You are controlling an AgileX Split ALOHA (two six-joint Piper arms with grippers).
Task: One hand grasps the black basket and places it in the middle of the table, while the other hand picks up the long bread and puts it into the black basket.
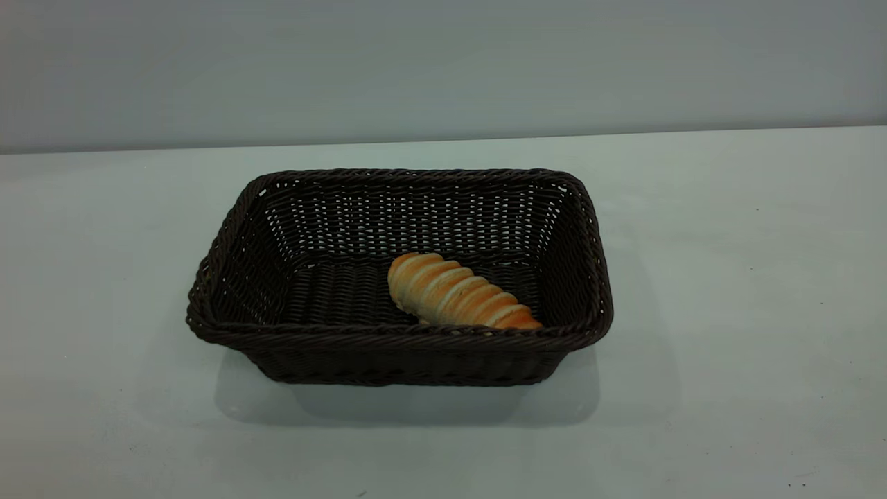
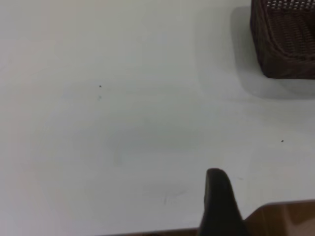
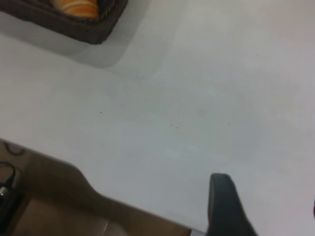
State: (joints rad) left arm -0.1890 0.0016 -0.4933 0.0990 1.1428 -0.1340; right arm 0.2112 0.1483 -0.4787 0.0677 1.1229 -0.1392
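Observation:
The black basket [image 1: 229, 277] stands in the middle of the white table [image 1: 727, 277]. The long bread [image 1: 457, 294] lies inside it on the bottom, toward the front right corner. Neither gripper shows in the exterior view. My left gripper [image 2: 266, 189] is open and empty, high over the table's edge, far from the basket's corner [image 2: 285, 44]; only one of its fingers [image 2: 219, 201] shows. My right gripper [image 3: 268, 194] is open and empty near the table's edge, away from the basket [image 3: 93, 32], where the bread's end [image 3: 76, 7] shows.
The table's edge and the brown floor below it show in the left wrist view [image 2: 285, 219] and the right wrist view [image 3: 59, 196]. A black cable [image 3: 7, 189] lies on the floor. A grey wall [image 1: 443, 69] stands behind the table.

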